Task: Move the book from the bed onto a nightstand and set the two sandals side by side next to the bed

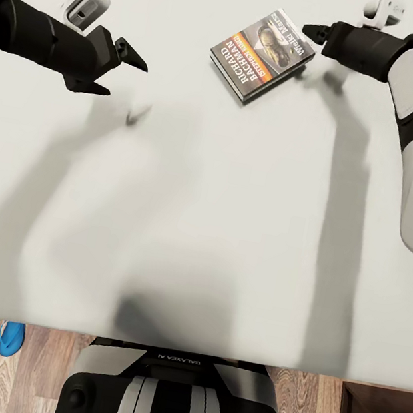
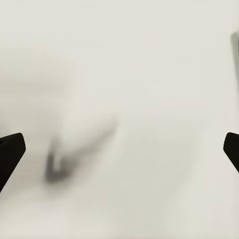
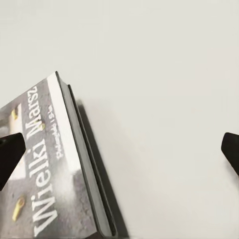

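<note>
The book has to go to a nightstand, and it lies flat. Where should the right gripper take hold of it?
Probably by the edge of the book nearest the right gripper, coming in low from that side. It lies flat on the bed, so only its edges offer opposing faces; the open jaws already straddle that edge in the right wrist view.

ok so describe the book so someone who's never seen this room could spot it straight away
Look at the bed's wide white mattress, toward its far side in the head view. The book lies flat there, turned at an angle, just beside the right gripper. It is the one printed object on the plain sheet: a fairly thick dark grey hardcover with an orange band and white lettering.
</note>
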Controlling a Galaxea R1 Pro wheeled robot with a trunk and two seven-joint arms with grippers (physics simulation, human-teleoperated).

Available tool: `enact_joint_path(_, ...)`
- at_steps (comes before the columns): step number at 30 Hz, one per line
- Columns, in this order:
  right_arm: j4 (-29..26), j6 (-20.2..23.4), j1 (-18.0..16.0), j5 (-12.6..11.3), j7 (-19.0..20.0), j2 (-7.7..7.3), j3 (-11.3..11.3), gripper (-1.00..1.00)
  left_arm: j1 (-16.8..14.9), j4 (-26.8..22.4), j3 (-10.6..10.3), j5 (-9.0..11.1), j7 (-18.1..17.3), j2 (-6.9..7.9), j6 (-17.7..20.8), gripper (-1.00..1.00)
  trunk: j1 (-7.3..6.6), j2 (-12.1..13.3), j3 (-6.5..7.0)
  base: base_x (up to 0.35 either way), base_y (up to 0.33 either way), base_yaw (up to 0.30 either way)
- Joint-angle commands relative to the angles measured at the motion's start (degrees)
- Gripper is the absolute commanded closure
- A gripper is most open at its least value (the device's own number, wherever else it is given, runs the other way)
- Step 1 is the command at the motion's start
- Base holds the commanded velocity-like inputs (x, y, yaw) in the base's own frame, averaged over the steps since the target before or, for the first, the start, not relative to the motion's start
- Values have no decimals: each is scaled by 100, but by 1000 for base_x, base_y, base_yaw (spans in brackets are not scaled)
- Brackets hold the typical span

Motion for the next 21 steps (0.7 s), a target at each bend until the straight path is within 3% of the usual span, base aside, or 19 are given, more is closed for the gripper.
enact_joint_path(1,67,77,-1,-44,80,-1,49,-100,-6,0,-4,26,39,1,51,-100,1,-1,-3,0,0,0)
enact_joint_path(4,89,94,-4,-44,455,10,55,-100,-10,-2,-4,25,39,1,51,-100,1,-1,-3,0,0,0)
enact_joint_path(9,153,110,6,-39,665,26,71,-100,-12,-3,-2,28,40,22,51,-100,1,-1,-3,0,0,0)
enact_joint_path(14,253,110,24,-27,763,212,95,-100,-48,-6,10,32,35,59,51,-100,1,-1,-3,0,0,0)
enact_joint_path(21,267,123,60,-24,840,363,113,-100,-118,-7,33,42,34,186,51,-100,1,-1,-3,0,0,0)
